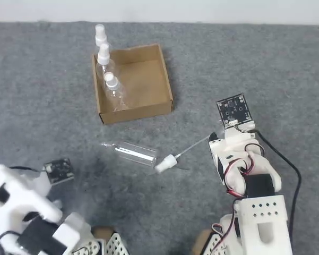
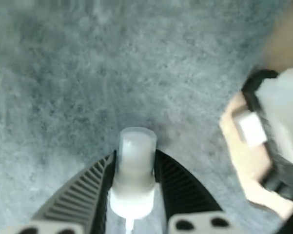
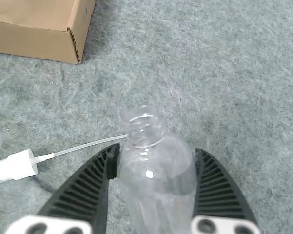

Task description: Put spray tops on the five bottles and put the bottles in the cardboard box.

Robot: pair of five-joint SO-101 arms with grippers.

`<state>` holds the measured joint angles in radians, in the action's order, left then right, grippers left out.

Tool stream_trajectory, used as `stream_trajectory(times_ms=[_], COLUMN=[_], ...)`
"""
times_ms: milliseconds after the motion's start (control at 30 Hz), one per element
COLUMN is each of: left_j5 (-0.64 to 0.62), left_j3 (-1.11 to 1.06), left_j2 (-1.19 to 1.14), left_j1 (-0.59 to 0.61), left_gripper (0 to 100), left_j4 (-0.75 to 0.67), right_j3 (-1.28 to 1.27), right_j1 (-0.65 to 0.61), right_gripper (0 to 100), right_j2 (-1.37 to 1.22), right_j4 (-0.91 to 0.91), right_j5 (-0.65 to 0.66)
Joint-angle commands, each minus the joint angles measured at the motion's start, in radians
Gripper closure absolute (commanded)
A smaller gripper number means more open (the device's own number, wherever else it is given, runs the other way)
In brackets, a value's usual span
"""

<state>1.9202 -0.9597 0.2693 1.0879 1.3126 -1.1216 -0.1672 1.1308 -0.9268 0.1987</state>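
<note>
Handling: the clear bottle [image 3: 156, 187] looks empty, light, thin-walled and slick, so it is best held round the body below the neck.
Right side: the right claw [image 3: 156, 152] is clamped on that bottle's body, over carpet near the cardboard box [image 3: 44, 39].
Left side: the left claw [image 2: 134, 157] pinches a spray top [image 2: 136, 144].
Loose: a second bottle [image 1: 135, 154] lies on the carpet.
</note>
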Motion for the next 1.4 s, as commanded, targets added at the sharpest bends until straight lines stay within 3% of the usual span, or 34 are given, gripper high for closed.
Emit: stream_trajectory(times_ms=[0,233,400,733,1000,1367], left_j5=[-0.1,-0.287,-0.295,-0.298,-0.304,-0.79], left_j3=[0.107,0.133,0.139,0.26,0.326,0.39], left_j2=[0.015,0.015,0.015,0.015,0.011,0.009], left_j1=[-0.04,-0.147,-0.212,-0.213,-0.213,-0.278], left_gripper=[99,99,99,99,99,99], left_j4=[0.094,0.126,0.161,0.327,0.333,0.143], right_j3=[0.011,0.011,0.011,0.011,0.011,0.011], right_j1=[0.01,0.008,0.007,0.007,0.007,0.007], right_gripper=[87.6,87.6,87.6,87.6,87.6,87.6], right_j2=[0.019,0.019,0.019,0.021,0.018,0.018], right_j4=[0.027,0.027,0.027,0.027,0.027,0.027], right_j5=[0.0,-0.002,-0.002,0.0,0.0,0.0])
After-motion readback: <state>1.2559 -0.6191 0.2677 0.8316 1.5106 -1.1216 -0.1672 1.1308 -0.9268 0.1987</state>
